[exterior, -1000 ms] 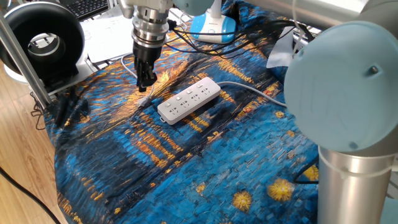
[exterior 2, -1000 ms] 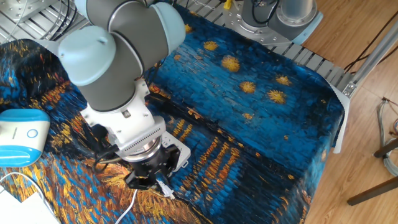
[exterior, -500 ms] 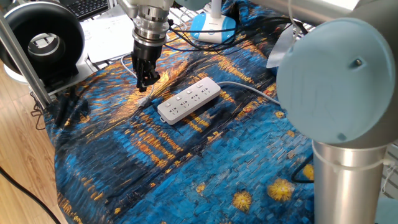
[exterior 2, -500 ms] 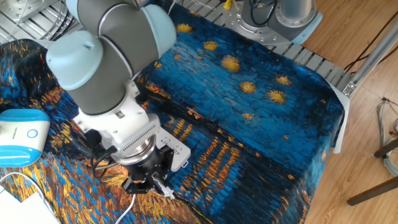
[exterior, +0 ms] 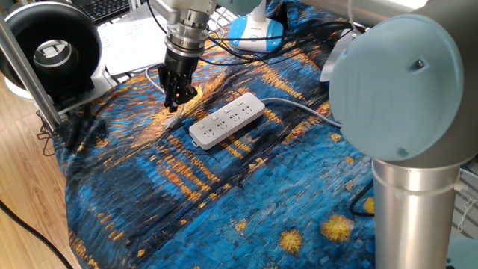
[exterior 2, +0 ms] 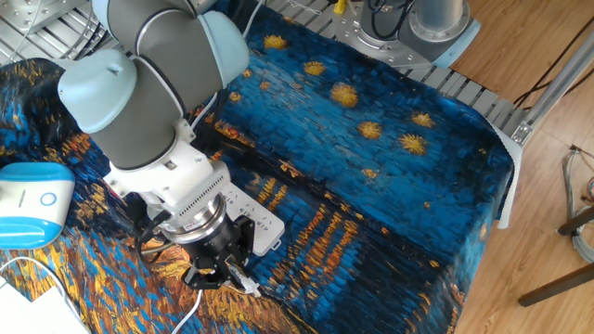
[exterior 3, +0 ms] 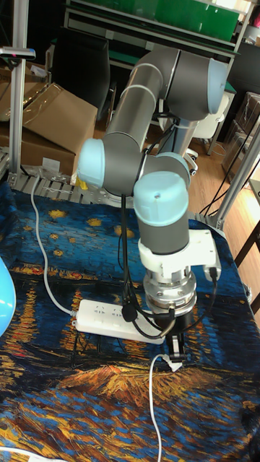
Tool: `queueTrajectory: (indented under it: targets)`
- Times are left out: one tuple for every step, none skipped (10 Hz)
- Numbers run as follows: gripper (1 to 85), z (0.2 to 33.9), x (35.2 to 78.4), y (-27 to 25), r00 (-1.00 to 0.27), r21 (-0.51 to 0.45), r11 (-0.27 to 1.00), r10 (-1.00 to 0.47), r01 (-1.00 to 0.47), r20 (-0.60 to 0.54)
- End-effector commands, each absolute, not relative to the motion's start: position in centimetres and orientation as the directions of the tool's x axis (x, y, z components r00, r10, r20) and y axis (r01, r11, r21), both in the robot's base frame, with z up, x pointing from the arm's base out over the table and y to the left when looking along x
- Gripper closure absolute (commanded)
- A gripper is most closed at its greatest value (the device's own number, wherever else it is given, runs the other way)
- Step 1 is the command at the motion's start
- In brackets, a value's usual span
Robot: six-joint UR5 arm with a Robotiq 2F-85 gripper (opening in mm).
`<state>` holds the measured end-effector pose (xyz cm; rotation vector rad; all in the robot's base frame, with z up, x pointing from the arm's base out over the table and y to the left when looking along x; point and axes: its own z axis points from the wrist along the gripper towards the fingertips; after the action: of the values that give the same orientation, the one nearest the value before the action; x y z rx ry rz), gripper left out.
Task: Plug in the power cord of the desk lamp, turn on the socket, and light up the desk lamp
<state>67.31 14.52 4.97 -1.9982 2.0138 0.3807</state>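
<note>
The white socket [exterior: 226, 119] lies flat on the blue painted cloth; it also shows as the socket [exterior 3: 108, 317] and socket [exterior 2: 264, 230]. My gripper [exterior: 175, 103] stands just left of its button end, tilted, fingers close together just above the small white plug [exterior 3: 173, 363] of the power cord [exterior 3: 152, 411]. The plug [exterior 2: 243, 279] sits below the fingertips, on the cloth. The thin cord trails away from it across the cloth. The desk lamp [exterior: 254, 31], with a light-blue base, stands at the back; its base [exterior 2: 32, 199] is partly cut off.
A black ring-shaped device [exterior: 52, 48] on a white base stands at the back left, beside a metal post [exterior: 26, 67]. The strip's thicker grey-white cable [exterior: 299, 108] runs right. My arm's large elbow [exterior: 403, 90] fills the right foreground. Black cables lie near the lamp.
The wrist has tilted and the arm's upper joints have swung sideways, while the fingertips and plug stay at nearly the same spot beside the socket.
</note>
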Motion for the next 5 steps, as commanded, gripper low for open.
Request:
queueTrajectory:
  targets:
    - [59.7,4.3,68.2,15.0,0.016,-0.039,0.001,-0.906,-0.999,-0.422]
    - [58.3,4.6,68.3,15.8,0.022,-0.045,-0.002,-0.892,-0.999,-0.451]
    - [58.3,4.6,68.1,15.8,0.033,-0.041,-0.016,-0.889,-0.999,-0.456]
    - [58.3,4.5,67.4,15.7,0.038,-0.029,-0.027,-0.887,-0.999,-0.461]
    - [58.3,4.3,66.4,15.7,0.027,-0.007,-0.027,-0.876,-1.000,-0.482]
